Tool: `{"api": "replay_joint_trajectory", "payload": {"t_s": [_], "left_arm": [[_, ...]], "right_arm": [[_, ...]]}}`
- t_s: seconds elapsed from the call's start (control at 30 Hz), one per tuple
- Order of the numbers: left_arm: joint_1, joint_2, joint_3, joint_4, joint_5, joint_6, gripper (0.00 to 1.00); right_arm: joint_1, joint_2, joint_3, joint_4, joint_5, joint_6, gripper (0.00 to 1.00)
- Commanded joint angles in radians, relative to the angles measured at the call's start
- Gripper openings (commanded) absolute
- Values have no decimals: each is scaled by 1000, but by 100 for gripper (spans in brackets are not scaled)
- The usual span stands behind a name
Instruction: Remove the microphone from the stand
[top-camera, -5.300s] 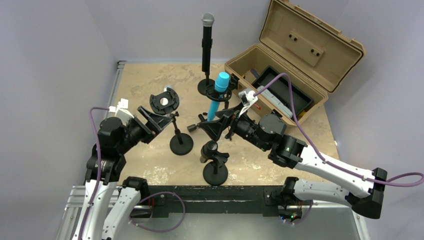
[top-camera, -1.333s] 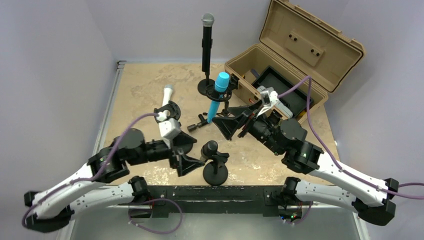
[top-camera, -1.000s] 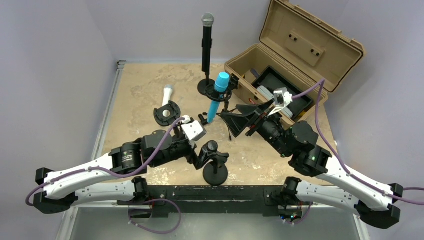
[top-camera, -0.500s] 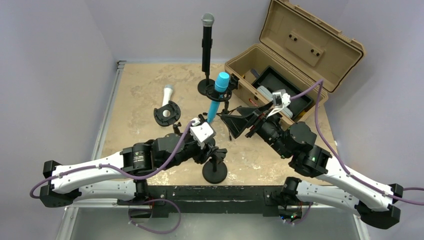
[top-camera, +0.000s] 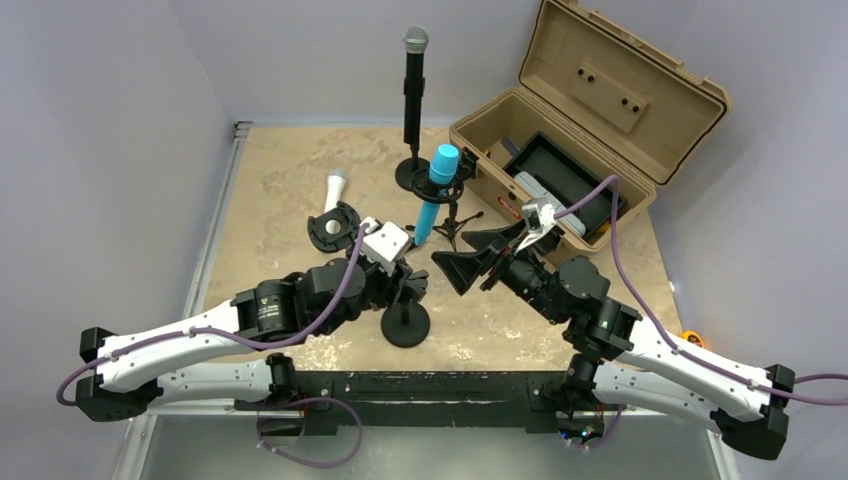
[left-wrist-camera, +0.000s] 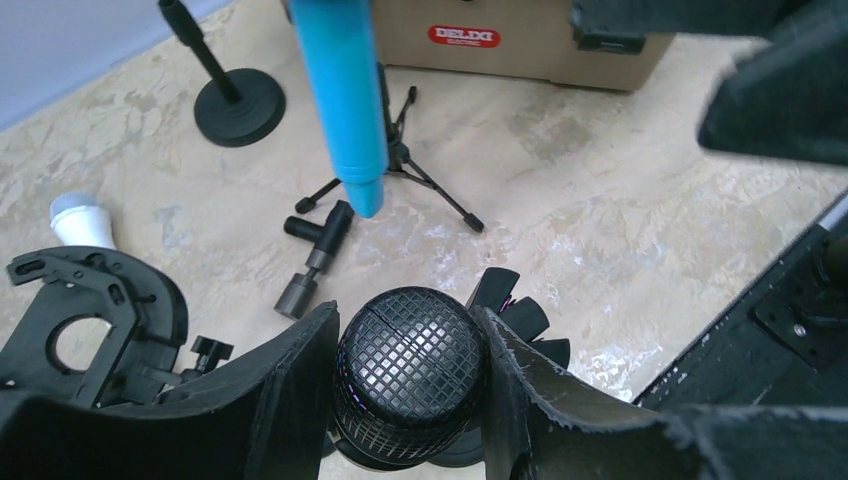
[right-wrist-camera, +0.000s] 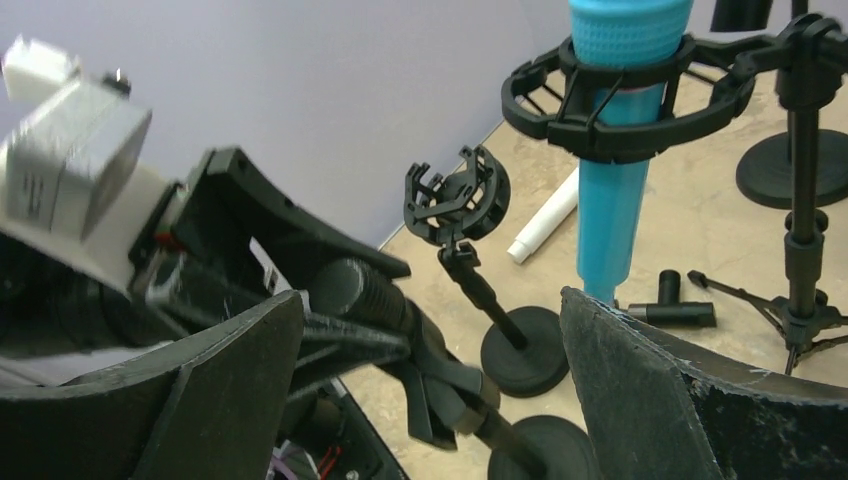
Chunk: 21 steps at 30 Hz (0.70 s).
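Microphone (left-wrist-camera: 410, 365), black with a mesh head, is pinched between the fingers of the left gripper (left-wrist-camera: 405, 350), its body running down into the clip of the round-based stand (top-camera: 405, 325) directly beneath that gripper. The right gripper (right-wrist-camera: 430, 300) hangs just beside it, jaws spread wide around nothing, opening turned toward the clamped head; beyond the left gripper's tips stands a blue microphone (left-wrist-camera: 345, 100).

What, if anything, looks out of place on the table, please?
A white mic lies flat beside an empty shock mount, and a loose black T-piece lies by the tripod. The left hand grips the black mic, tilted in its stand.
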Motion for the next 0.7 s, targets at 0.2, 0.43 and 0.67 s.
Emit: {"api": "replay_joint_trajectory", "payload": {"t_s": [0.2, 0.43, 0.67], "left_arm": [[153, -22, 130, 48, 55, -85, 0], [168, -12, 153, 41, 93, -89, 0], [169, -5, 161, 33, 132, -94, 0]], "right_arm": [[3, 35, -113, 278, -319, -159, 95], [3, 89, -197, 420, -348, -258, 95], [3, 154, -260, 594, -309, -345, 95]]}}
